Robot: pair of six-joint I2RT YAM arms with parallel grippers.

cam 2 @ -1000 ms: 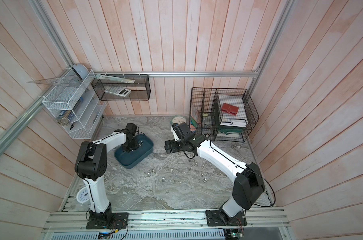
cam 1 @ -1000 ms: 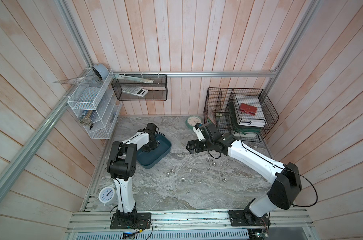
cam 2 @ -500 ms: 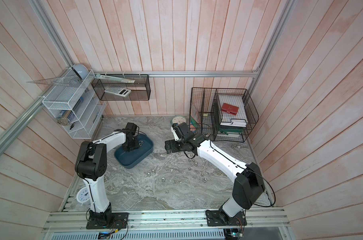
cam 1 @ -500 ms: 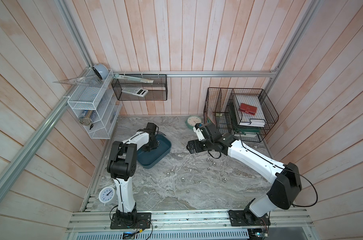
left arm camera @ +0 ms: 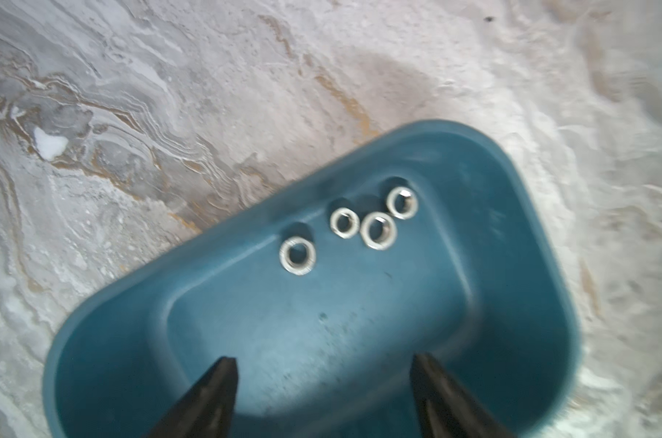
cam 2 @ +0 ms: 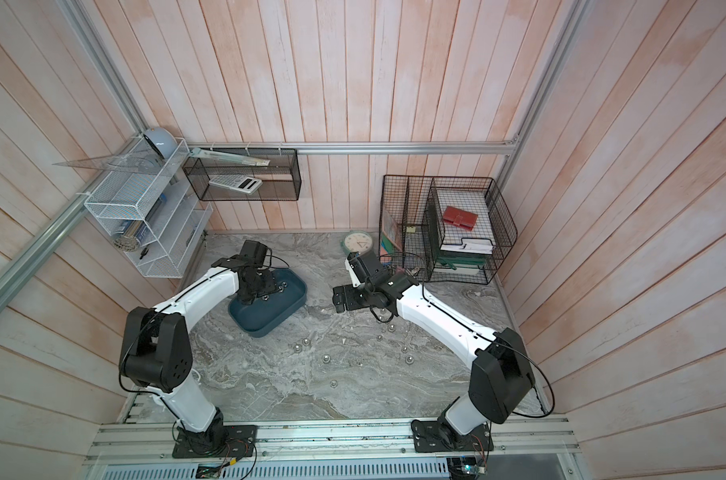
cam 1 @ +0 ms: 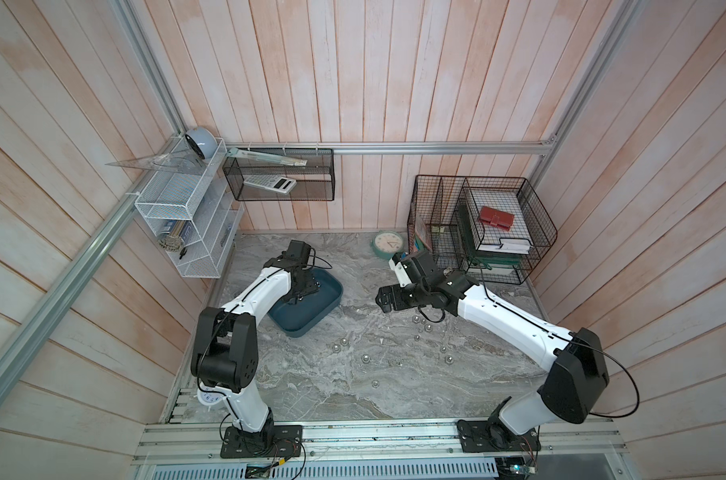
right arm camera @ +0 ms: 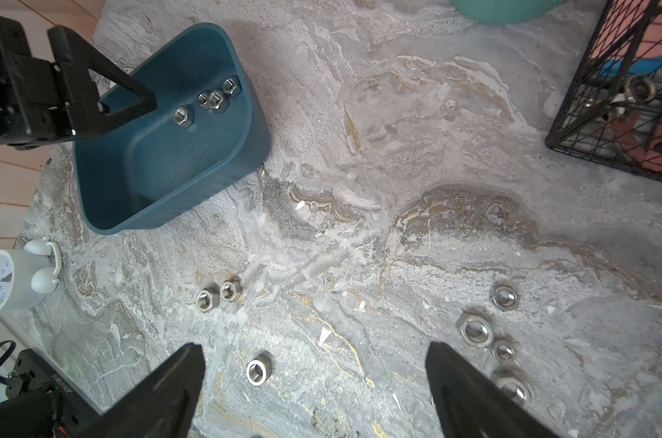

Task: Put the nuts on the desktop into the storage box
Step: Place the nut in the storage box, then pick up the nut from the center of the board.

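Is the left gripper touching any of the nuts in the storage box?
Apart. The left wrist view shows a clear gap between the open left gripper and the four nuts in the storage box.

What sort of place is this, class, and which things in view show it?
Probably a mock office desk built as a robot test cell: a grey marble-patterned desktop, black wire baskets of papers, and two white robot arms bolted to an aluminium rail.

Both top views are taken from high overhead, tilted toward the back wall (cam 1: 353,104), with the desktop (cam 1: 332,386) at lower centre. The left wrist view is taken close above the storage box (left arm camera: 511,265). The right wrist view is set farther off; storage box and nuts (right arm camera: 258,372) are shared with the top views.
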